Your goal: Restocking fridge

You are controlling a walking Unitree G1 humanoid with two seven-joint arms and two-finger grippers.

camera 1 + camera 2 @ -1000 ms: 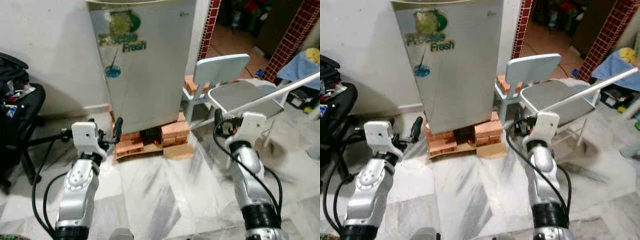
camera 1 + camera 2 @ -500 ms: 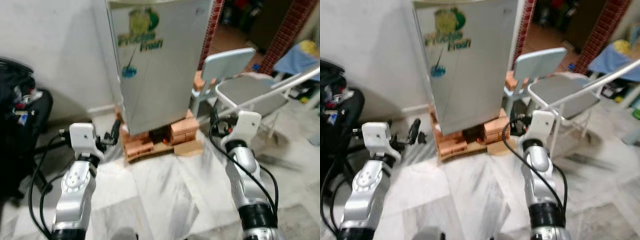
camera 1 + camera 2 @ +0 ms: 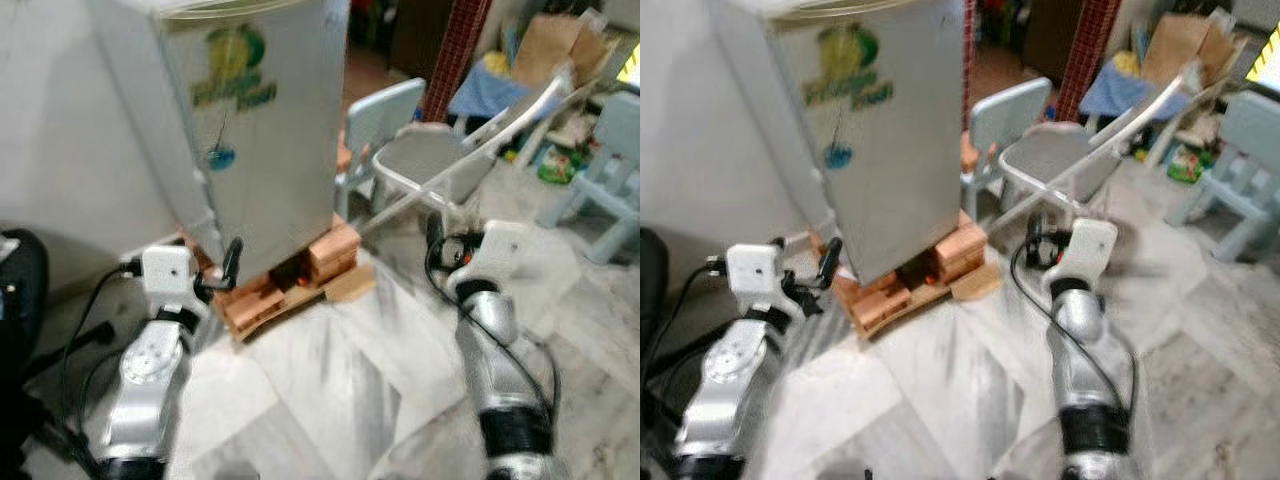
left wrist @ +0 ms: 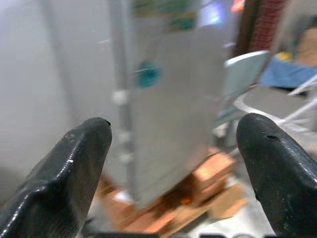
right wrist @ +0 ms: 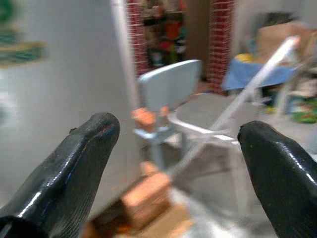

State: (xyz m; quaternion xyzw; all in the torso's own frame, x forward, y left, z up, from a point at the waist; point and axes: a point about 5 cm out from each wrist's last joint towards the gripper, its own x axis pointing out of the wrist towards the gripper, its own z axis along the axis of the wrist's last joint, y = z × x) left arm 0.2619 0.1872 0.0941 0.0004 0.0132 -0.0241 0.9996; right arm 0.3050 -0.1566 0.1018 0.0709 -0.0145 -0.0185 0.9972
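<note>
Left end effector (image 4: 171, 163): I see fingers spread wide, holding nothing, touching nothing. Right end effector (image 5: 178, 168): same, wide apart, empty. Fridge (image 3: 250, 130): door closed, at 11 o'clock ahead of me, raised on bricks (image 3: 325, 255). Folding chair (image 3: 435, 165): 1 o'clock.

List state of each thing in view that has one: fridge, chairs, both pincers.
fridge: door shut, standing raised on bricks
folding chair: unfolded, seat bare
small blue chair: upright beside the fridge
left pincer: open, holding nothing, facing the fridge
right pincer: open, holding nothing, facing the chairs
</note>
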